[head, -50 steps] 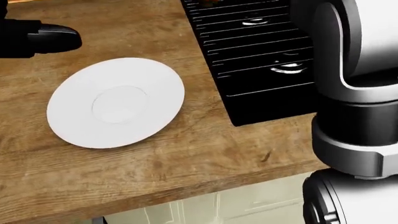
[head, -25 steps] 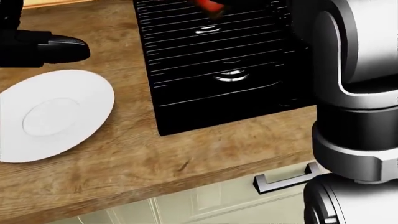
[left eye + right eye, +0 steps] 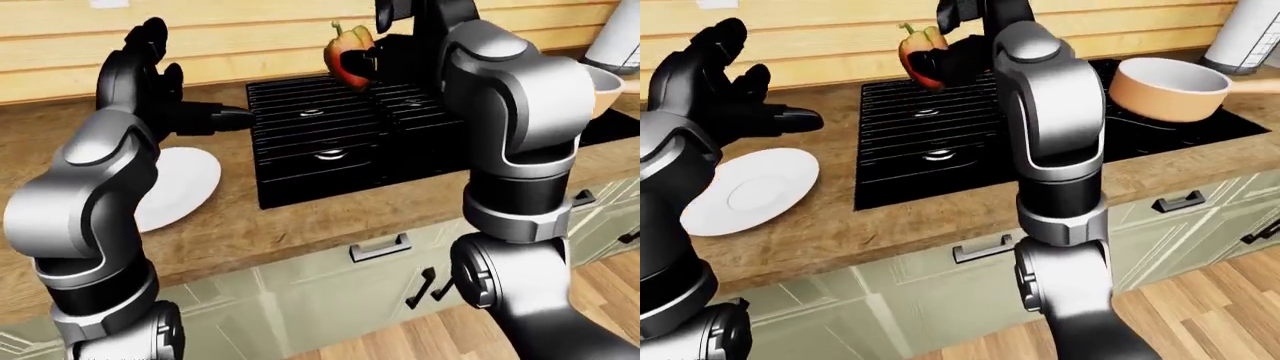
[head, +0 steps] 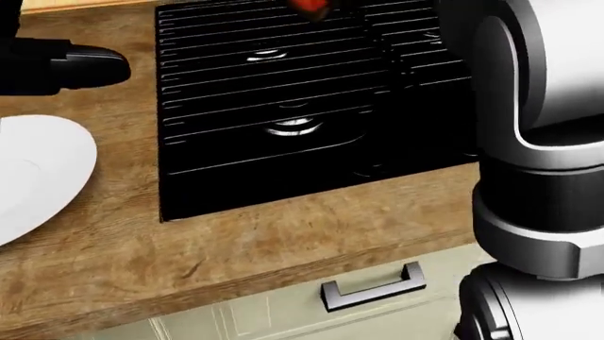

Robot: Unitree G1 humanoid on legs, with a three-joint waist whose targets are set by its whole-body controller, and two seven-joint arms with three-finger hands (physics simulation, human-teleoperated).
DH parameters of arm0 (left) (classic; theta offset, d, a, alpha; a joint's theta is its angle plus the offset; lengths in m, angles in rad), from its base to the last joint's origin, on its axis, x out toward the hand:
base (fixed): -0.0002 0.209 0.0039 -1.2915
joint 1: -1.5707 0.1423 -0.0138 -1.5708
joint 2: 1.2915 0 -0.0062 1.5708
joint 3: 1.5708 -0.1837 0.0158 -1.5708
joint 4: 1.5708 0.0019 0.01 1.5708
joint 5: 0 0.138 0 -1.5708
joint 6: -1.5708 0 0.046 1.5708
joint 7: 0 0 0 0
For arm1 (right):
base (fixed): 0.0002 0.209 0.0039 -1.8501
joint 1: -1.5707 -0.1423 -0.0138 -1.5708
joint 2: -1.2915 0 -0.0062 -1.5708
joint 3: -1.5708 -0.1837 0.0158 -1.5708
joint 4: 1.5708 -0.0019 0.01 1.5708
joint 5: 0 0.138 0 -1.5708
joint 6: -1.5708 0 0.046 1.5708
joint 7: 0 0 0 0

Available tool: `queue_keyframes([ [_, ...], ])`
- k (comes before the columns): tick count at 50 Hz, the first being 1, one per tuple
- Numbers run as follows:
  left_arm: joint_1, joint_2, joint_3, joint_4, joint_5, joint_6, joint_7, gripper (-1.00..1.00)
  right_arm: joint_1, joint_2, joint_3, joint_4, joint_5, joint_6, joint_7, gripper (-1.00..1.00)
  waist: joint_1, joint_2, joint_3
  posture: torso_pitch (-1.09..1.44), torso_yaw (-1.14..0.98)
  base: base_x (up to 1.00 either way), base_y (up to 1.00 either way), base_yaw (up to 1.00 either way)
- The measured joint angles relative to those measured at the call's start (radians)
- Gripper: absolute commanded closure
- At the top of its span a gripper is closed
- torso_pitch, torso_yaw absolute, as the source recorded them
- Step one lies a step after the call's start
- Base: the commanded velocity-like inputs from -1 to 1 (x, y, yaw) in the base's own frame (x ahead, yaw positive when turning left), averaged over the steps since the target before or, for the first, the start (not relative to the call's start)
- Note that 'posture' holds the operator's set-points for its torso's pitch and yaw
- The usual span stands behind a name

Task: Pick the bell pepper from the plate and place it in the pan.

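My right hand point(image 3: 945, 64) is shut on the bell pepper point(image 3: 920, 51), red and yellow with a green stem, and holds it in the air above the left part of the black stove point(image 3: 940, 142). The pepper also shows in the left-eye view point(image 3: 346, 54). The orange pan point(image 3: 1165, 88) stands on the stove's right side, well right of the pepper. The white plate point(image 3: 750, 187) lies bare on the wooden counter at the left. My left hand point(image 3: 735, 90) is open above the plate's far edge.
A wooden wall runs behind the counter. A white-grey appliance point(image 3: 1250, 34) stands at the top right behind the pan. Cream cabinet drawers with metal handles point(image 3: 985, 251) sit below the counter edge. Wooden floor lies at the bottom right.
The head view has swung right: the plate has slid to the left edge and the stove now fills the middle. The pepper stays at the top, held in my right hand.
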Motion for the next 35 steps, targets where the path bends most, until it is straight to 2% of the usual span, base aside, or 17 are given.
queue_keyframes([
  [2,0.010,-0.013,-0.015,-0.005,-0.005,0.003,-0.004,-1.00,0.020,-0.007,-0.010,0.008,-0.005,0.005,-0.002,1.00,-0.012,0.022,0.017,0.00,0.00,0.00,-0.45,0.00],
  [3,0.012,-0.015,-0.022,-0.005,-0.010,0.007,-0.007,-1.00,0.027,-0.009,-0.014,0.015,-0.010,0.012,-0.005,1.00,-0.014,0.024,0.024,0.00,0.00,0.00,-0.45,0.00],
  [8,0.017,-0.011,-0.014,-0.008,-0.013,0.015,-0.011,-1.00,0.035,0.005,-0.009,0.020,-0.019,0.028,-0.016,1.00,-0.002,0.070,0.034,0.00,0.00,0.00,-0.45,0.00],
  [14,0.017,-0.008,-0.005,-0.022,-0.006,0.002,-0.007,-1.00,0.026,0.007,-0.004,0.000,-0.010,0.015,-0.010,1.00,-0.004,0.121,0.025,0.00,0.00,0.00,-0.45,0.00],
  [15,0.023,-0.006,-0.001,-0.022,-0.005,0.001,-0.007,-1.00,0.029,0.013,-0.002,-0.003,-0.009,0.013,-0.010,1.00,-0.001,0.106,0.026,0.00,0.00,0.00,-0.45,0.00],
  [16,0.031,-0.008,0.003,-0.018,-0.003,0.003,-0.005,-1.00,0.035,0.016,0.004,-0.001,-0.006,0.012,-0.008,1.00,0.002,0.102,0.026,0.00,0.00,0.00,-0.45,0.00],
  [18,0.040,-0.007,0.007,-0.005,0.001,0.014,-0.003,-1.00,0.041,0.022,0.015,0.013,0.001,0.018,-0.002,1.00,-0.002,0.115,0.018,0.00,0.00,0.00,-0.45,0.00],
  [20,0.033,-0.005,0.006,0.000,0.003,0.018,-0.002,-1.00,0.035,0.019,0.016,0.023,0.004,0.023,0.002,1.00,-0.005,0.112,0.008,0.00,0.00,0.00,-0.45,0.00],
  [24,0.023,-0.002,0.009,-0.024,0.000,0.007,-0.002,-1.00,0.021,0.013,0.005,0.002,-0.002,0.015,-0.001,1.00,0.000,0.061,0.017,0.00,0.00,0.00,-0.45,0.00],
  [26,0.020,-0.002,0.009,-0.024,0.000,0.003,-0.002,-1.00,0.017,0.009,0.003,-0.007,-0.004,0.012,-0.001,1.00,-0.003,0.013,0.009,0.00,0.00,0.00,-0.45,0.00],
  [30,0.027,-0.020,-0.024,-0.013,-0.015,0.011,-0.011,-1.00,0.040,-0.005,-0.018,0.003,-0.019,0.020,-0.008,1.00,-0.027,0.022,0.020,0.00,0.00,0.00,-0.45,0.00],
  [35,0.021,-0.013,-0.010,-0.010,-0.013,0.011,-0.010,-1.00,0.040,0.001,-0.006,0.009,-0.023,0.023,-0.007,1.00,-0.008,0.078,0.032,0.00,0.00,0.00,-0.45,0.00],
])
